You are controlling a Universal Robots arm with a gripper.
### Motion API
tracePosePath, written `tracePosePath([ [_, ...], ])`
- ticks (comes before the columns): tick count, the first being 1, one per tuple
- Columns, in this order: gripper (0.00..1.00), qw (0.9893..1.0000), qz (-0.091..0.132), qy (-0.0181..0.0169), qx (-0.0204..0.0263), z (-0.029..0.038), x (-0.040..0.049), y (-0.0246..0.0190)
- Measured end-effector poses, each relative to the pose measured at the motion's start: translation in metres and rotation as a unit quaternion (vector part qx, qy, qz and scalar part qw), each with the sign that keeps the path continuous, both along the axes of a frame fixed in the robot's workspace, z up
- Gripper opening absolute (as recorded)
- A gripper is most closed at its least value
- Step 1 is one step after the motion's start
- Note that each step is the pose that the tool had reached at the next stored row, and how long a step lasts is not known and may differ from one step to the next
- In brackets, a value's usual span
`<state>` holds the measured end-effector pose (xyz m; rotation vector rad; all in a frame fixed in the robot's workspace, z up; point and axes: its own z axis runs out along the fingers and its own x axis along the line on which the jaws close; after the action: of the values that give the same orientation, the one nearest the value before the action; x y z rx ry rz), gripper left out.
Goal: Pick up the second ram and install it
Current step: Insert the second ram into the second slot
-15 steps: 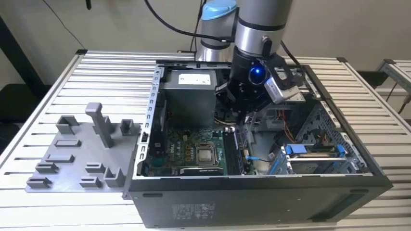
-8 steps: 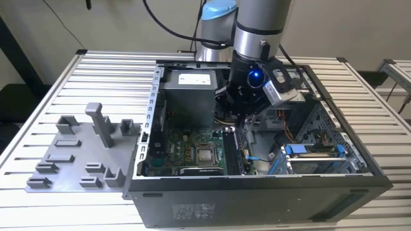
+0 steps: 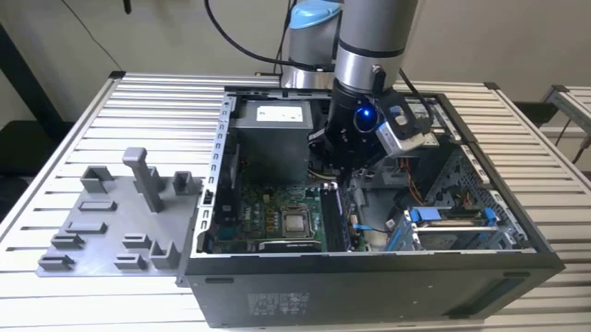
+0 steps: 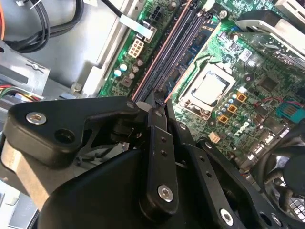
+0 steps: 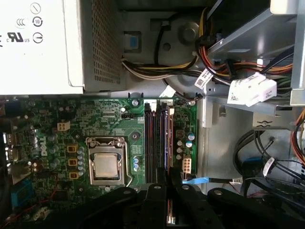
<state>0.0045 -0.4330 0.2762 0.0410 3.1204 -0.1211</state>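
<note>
The end effector point(image 5: 167, 191) hangs low inside the open computer case point(image 3: 369, 277), its fingers point(image 4: 157, 143) drawn together on the second ram point(image 5: 170, 217), a thin edge showing between them in the first wrist view. The stick sits just above the memory slots point(image 5: 157, 143), right of the processor socket point(image 5: 106, 164) in that view. Its long axis seems to run along the slots, pointing toward the power supply point(image 3: 277, 124). Seating it well probably means keeping it parallel to its slot, pressing evenly. Farther off, beside the case, a grey tray point(image 3: 102, 228) rests on the bench point(image 3: 138, 104)
</note>
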Motion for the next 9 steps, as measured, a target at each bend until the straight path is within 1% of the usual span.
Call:
tracePosePath([
  [1,0.14,1.0,0.0,0.0,-0.0001,-0.0001,0.0,0.0],
  [3,0.14,1.0,0.0,-0.0003,0.0001,-0.0022,-0.0003,0.0],
  [9,0.14,1.0,0.0,-0.0003,-0.0002,-0.0126,-0.0028,0.0],
])
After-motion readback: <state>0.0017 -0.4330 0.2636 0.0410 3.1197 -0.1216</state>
